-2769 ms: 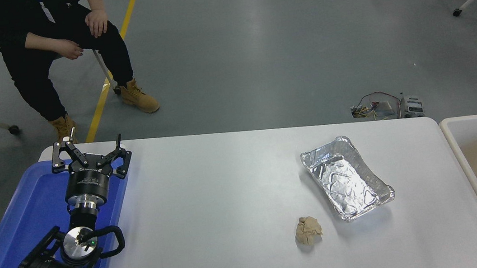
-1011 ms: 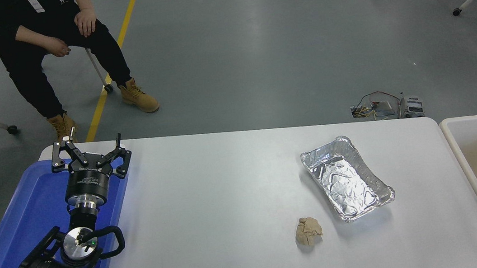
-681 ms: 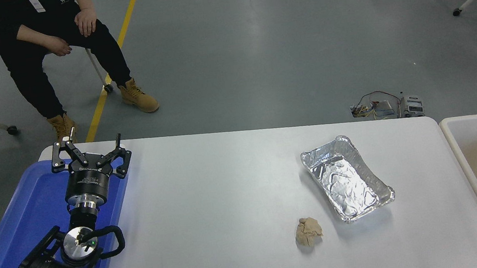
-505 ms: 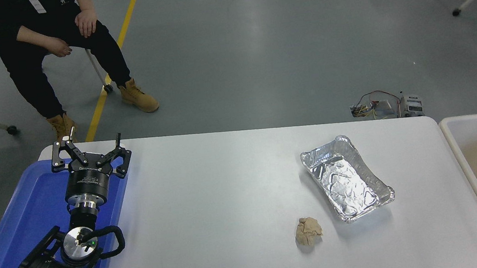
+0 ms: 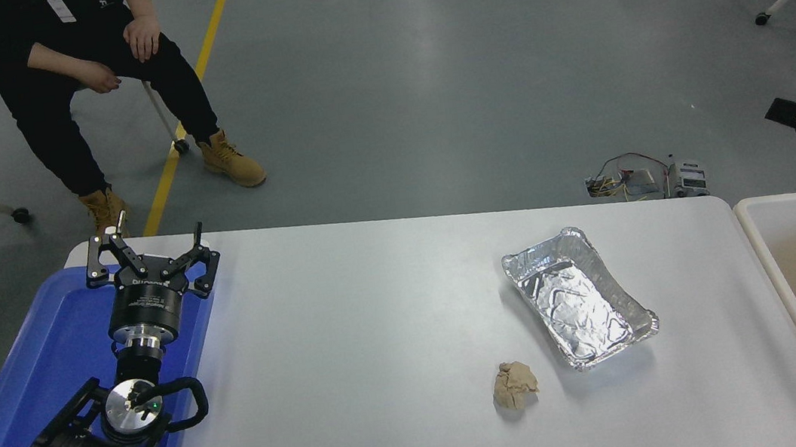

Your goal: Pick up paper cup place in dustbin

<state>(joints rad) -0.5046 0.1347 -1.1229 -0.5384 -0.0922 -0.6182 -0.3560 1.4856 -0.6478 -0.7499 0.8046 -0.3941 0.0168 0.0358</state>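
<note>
The right gripper (image 5: pixel 791 114) shows only in part at the right edge of the head view, raised above the floor beyond the counter's far right corner; one dark finger is visible, its mate is cut off, so whether the jaws are parted or closed cannot be told. Nothing white shows at its tip. The left gripper (image 5: pixel 148 258) is parked over the blue tray (image 5: pixel 24 391) at the counter's left edge, its jaws spread wide and holding nothing.

The dustbin (image 5: pixel 757 240) stands against the counter's right edge, its white rounded rim and part of its beige inside in view. No paper cup can be seen anywhere: not on the counter (image 5: pixel 351 335), not at either gripper, and not in the part of the bin that shows. Its look therefore cannot be described. It may lie in the bin's hidden part, which runs off the picture.

Judging from this, the drop into the bin seems done and the arm is clear of the bin's mouth. The next move calls only for bringing the right arm to rest without brushing the bin's rim.

Near the right end of the counter lie a crinkled foil tray (image 5: pixel 578 296) and, just beside it toward the near edge, a crumpled tan paper ball (image 5: pixel 515 384). A person (image 5: pixel 82 65) sits beyond the far left corner.
</note>
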